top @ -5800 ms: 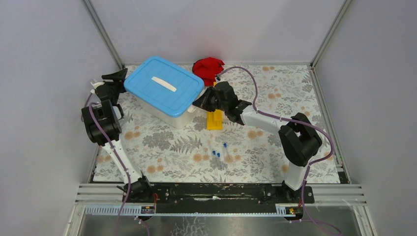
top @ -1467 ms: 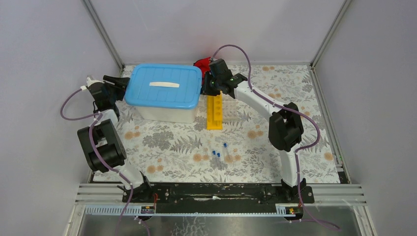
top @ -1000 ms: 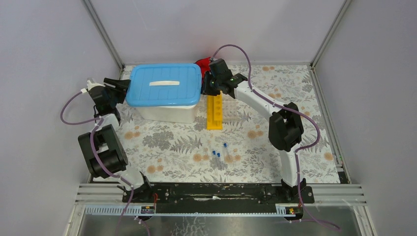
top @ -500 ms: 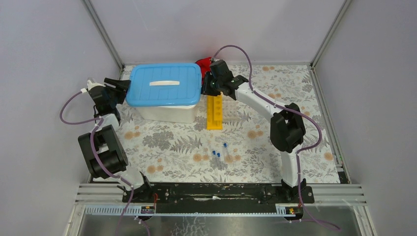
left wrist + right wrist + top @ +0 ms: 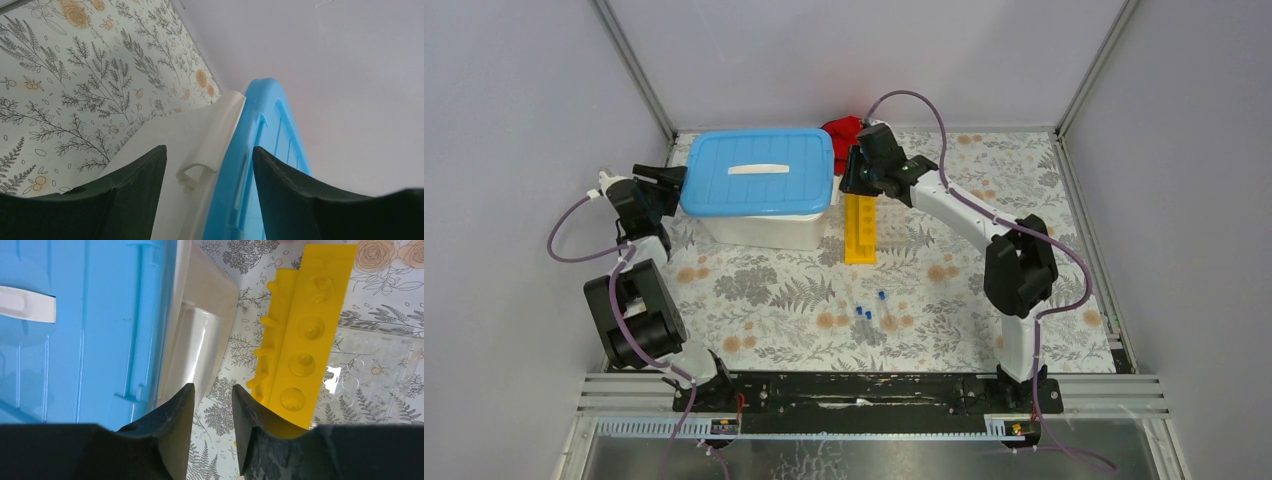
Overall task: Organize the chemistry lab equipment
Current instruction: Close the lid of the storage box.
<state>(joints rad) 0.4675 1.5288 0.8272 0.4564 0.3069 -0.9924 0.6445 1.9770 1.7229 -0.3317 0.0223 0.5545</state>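
Observation:
The white tub with its blue lid point(image 5: 759, 183) stands at the back left, square to the back wall. My left gripper point(image 5: 667, 178) is open, and its jaws stand either side of the tub's left end, by the white handle point(image 5: 210, 155) and lid rim point(image 5: 260, 150). My right gripper point(image 5: 850, 182) is open a little and empty, above the gap between the tub's right end point(image 5: 200, 347) and the yellow holed rack point(image 5: 860, 228). The clear tube holder point(image 5: 375, 365) lies right of the rack. Three blue-capped tubes point(image 5: 870, 312) lie on the mat nearer the front. The black ring stand is out of view.
A red cloth point(image 5: 842, 130) lies at the back behind my right gripper. Grey walls and metal frame posts close in the flowered mat point(image 5: 754, 290) on three sides. The left wall is close behind my left arm.
Since 5.8 s ago the tub has turned from skewed to square. In the last half second my right gripper has drawn slightly right, off the tub's end.

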